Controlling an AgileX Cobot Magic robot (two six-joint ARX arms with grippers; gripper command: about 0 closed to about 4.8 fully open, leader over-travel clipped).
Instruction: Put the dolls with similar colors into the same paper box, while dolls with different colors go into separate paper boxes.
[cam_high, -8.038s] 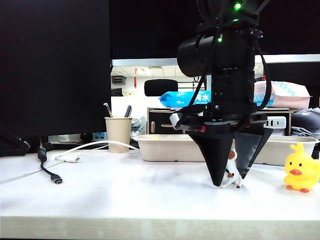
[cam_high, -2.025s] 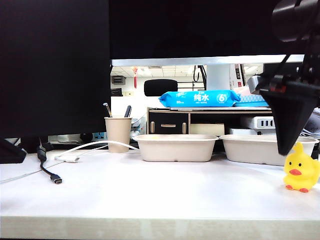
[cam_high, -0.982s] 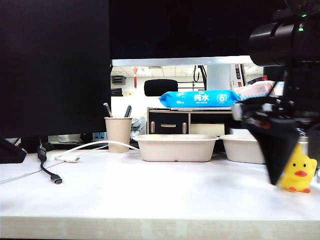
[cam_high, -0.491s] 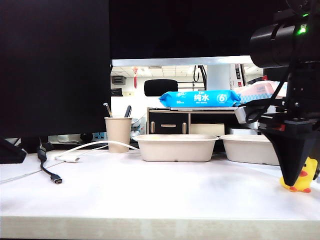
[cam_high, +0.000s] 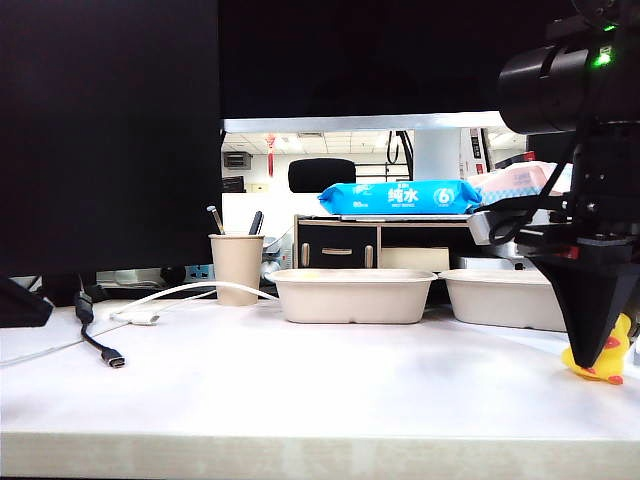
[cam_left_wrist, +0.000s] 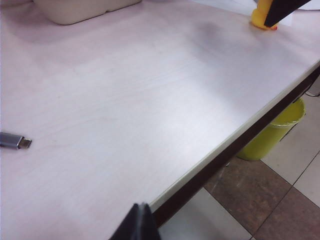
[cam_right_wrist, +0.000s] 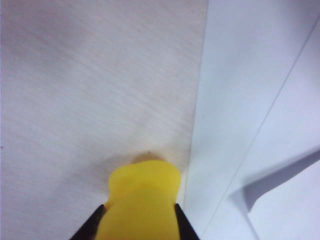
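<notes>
I see the yellow duck (cam_high: 612, 352) standing on the counter (cam_high: 320, 390) at its far right, near the front edge, with the right end effector (cam_high: 592, 358) down over it. In the right wrist view the duck (cam_right_wrist: 141, 205) fills the gap between the two dark fingers (cam_right_wrist: 90, 227), and each finger presses against a side of it, so I read the right end effector as clamped on the duck. The duck's feet look to be on the counter.

Behind it sit the two paper boxes: one (cam_high: 352, 294) at centre, the other (cam_high: 500, 298) just right of it, partly hidden by the arm.

The left end effector (cam_left_wrist: 136, 225) hangs past the counter's front edge over the floor, its tips together, holding nothing.
</notes>
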